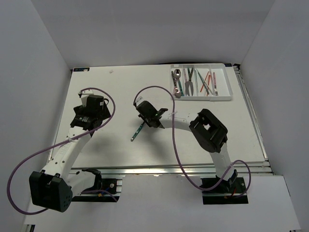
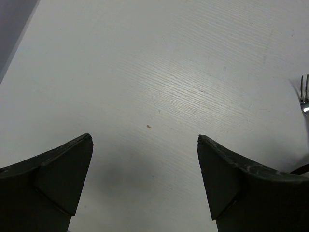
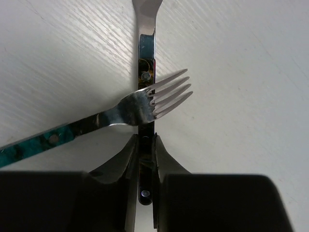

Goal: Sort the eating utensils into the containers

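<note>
the tray is sitting at the far right of the table with utensils lying in its compartments, while near the middle a fork is lying crosswise on a second utensil whose handle is sitting between the jaws of the right gripper.

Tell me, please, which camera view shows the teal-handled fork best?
The right wrist view: the fork fills the centre, head and teal handle sharp, crossing the utensil pinched in the right tool. Top external shows only a thin teal sliver there; left wrist catches just tines at its edge, perhaps the same fork.
</note>
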Motion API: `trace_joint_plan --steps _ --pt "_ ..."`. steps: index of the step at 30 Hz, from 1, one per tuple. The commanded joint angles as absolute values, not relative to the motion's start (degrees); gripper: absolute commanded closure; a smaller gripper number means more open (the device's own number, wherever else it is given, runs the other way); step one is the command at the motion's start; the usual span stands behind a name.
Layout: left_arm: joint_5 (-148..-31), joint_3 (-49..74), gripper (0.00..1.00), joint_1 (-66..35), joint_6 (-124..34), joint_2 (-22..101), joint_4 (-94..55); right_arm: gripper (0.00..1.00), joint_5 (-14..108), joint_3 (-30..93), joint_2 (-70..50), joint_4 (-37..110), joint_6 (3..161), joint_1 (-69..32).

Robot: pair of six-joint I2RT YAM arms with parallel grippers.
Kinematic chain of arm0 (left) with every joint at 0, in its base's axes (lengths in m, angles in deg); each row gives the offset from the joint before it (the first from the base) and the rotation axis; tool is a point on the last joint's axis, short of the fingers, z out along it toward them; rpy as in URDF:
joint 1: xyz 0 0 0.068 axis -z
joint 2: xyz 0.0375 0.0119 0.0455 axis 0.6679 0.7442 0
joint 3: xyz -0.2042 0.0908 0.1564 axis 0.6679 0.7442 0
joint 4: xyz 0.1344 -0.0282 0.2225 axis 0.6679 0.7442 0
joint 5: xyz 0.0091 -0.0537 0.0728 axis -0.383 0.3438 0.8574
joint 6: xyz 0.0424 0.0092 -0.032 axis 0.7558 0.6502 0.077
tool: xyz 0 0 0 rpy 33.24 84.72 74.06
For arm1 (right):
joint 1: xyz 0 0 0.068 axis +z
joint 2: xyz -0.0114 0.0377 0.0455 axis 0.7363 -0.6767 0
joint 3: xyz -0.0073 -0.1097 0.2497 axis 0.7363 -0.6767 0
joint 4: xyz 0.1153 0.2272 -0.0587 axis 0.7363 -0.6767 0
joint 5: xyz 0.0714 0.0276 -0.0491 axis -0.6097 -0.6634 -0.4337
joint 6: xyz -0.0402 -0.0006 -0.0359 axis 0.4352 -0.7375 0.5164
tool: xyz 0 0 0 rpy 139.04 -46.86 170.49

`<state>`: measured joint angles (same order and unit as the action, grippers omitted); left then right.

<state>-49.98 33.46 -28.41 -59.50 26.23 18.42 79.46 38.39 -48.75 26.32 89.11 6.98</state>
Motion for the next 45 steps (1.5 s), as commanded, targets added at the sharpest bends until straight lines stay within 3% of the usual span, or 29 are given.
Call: trace_joint_plan --steps 1,5,9,10,13,18,27,30,36,39,45 --pt "-50.5 33.2 0.02 -28.5 -59.1 26.0 17.7 1.00 82.1 37.9 -42.3 26.2 91.3 7.3" --pt "-51.9 33.6 0.02 -28.5 -58.6 26.0 17.2 1.00 79.6 37.8 -38.6 26.0 91.1 6.2" --pt "-69.7 36.5 0.02 -28.5 -55.0 26.8 11.5 1.00 78.9 37.7 -37.3 25.7 91.2 5.8" --pt "-81.0 36.6 0.02 -28.5 -54.5 28.8 10.3 1.00 79.4 37.8 -37.1 25.6 91.2 5.8" --pt "-88.7 36.3 0.02 -27.9 -53.5 32.2 9.8 1.00 79.6 37.4 -35.1 25.2 90.8 5.8" --pt "-87.4 36.5 0.02 -27.8 -53.5 30.6 9.6 1.00 79.4 37.3 -31.2 27.9 91.8 5.8" --pt "-82.2 36.3 0.02 -27.8 -53.7 30.9 10.9 1.00 92.0 48.5 -34.4 23.5 99.0 4.5" --pt "-79.7 36.2 0.02 -27.8 -53.9 30.9 11.2 1.00 89.9 49.8 -34.3 22.1 97.0 2.2" --pt "-78.3 36.3 0.02 -27.8 -54.1 30.6 11.6 1.00 81.4 48.4 -33.5 22.8 92.6 -9.1" --pt "-78.3 36.3 0.02 -27.8 -54.1 30.6 11.6 1.00 76.6 48.7 -35.0 24.2 92.6 -19.9" --pt "-77.1 36.3 0.02 -27.8 -54.1 30.3 11.9 1.00 69.6 58.4 -48.2 22.1 95.1 -34.6"
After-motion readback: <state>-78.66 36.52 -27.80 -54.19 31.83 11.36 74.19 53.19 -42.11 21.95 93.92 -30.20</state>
